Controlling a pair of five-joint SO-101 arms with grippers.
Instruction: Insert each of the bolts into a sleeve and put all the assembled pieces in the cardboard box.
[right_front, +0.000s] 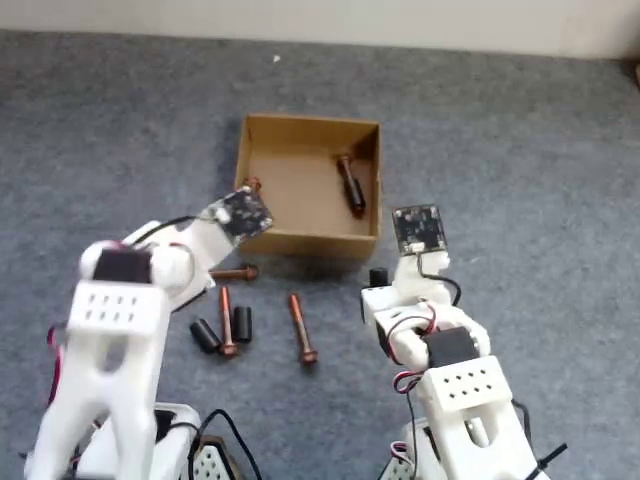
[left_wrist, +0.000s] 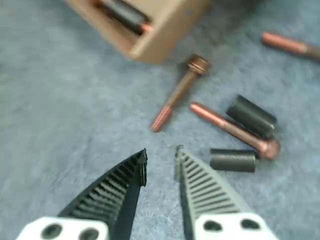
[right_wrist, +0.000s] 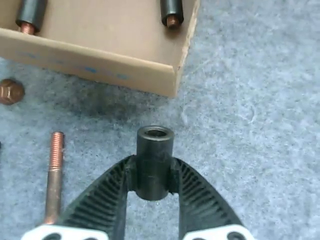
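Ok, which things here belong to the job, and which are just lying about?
Job: box; three loose bolts; two loose sleeves; held sleeve in the right pincer; two assembled pieces in the box; left pincer, open.
Lying about: grey carpet.

Coppery metal bolts (left_wrist: 181, 93), matt sleeves (left_wrist: 232, 160)
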